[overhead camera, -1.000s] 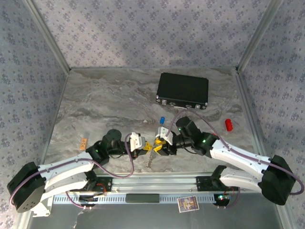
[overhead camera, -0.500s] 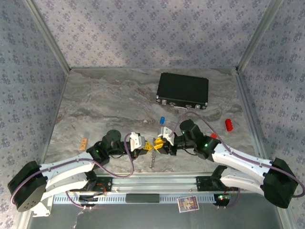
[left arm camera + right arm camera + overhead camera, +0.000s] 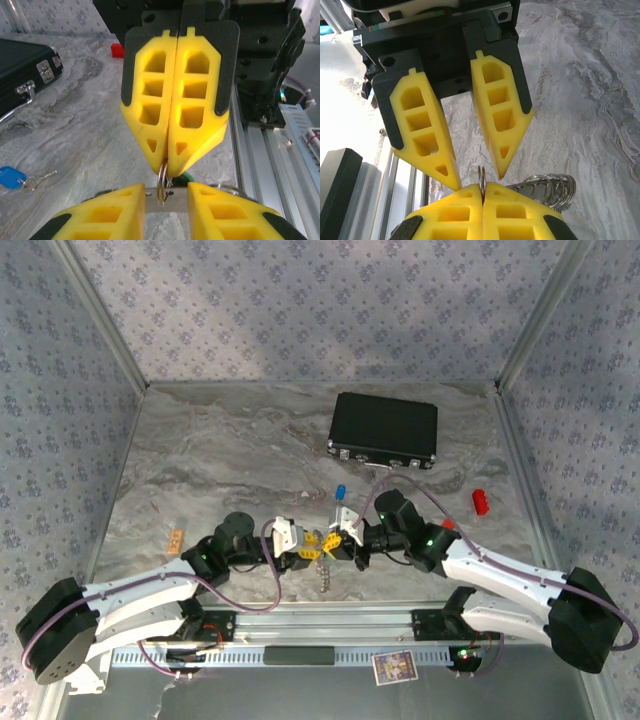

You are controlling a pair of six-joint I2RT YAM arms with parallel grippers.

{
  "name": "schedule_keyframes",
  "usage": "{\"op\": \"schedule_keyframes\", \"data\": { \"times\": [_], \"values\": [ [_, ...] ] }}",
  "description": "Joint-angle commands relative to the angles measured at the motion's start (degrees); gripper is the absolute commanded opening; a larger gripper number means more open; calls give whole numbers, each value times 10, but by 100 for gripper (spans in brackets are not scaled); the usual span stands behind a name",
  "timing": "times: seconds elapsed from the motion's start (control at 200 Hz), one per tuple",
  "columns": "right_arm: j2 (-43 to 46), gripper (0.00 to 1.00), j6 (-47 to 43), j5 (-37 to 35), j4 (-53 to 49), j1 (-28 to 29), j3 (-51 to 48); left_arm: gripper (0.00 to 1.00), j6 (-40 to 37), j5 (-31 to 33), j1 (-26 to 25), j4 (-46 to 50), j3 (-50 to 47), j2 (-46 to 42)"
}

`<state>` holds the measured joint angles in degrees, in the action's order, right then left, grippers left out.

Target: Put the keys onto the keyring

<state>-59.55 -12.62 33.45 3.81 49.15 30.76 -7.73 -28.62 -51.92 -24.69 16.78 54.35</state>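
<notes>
Since a second ago the right fingers (image 3: 455, 212) have clamped onto the keyring (image 3: 481, 176) and the left fingers (image 3: 420, 135) have spread; light, stiff, slippery wire, probably best pinched across its rim.

Centre front: my left gripper (image 3: 303, 550) and right gripper (image 3: 333, 544) meet tip to tip with the keyring (image 3: 161, 184) between them; I can pass nothing through there.
Just behind them: the blue key (image 3: 340, 491) lies close to the right gripper.
Back right: the black case (image 3: 385, 430) blocks my reach.
Back left: I have wide, bare table (image 3: 220, 450).
Right side: a red cylinder (image 3: 480, 501) lies near the wall.
Left side: a small tan piece (image 3: 175, 539) lies beside my left arm.
Near edge: the rail (image 3: 330, 625) closes it off, close to both grippers.
</notes>
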Motion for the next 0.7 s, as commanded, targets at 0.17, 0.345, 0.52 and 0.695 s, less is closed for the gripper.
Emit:
{"op": "schedule_keyframes", "data": {
  "times": [0.17,0.345,0.52,0.695],
  "values": [
    [-27,0,-95,-9,-158,10,98,20,-50,3,-5,88,47,-23],
    [-46,0,-127,-22,-216,24,136,18,-55,-2,-5,93,54,-21],
    [-58,0,-144,-29,-242,33,159,10,-63,-5,-5,102,58,-21],
    [-50,15,-131,-29,-220,29,150,1,-65,-9,-5,103,58,-23]
  ]
}}
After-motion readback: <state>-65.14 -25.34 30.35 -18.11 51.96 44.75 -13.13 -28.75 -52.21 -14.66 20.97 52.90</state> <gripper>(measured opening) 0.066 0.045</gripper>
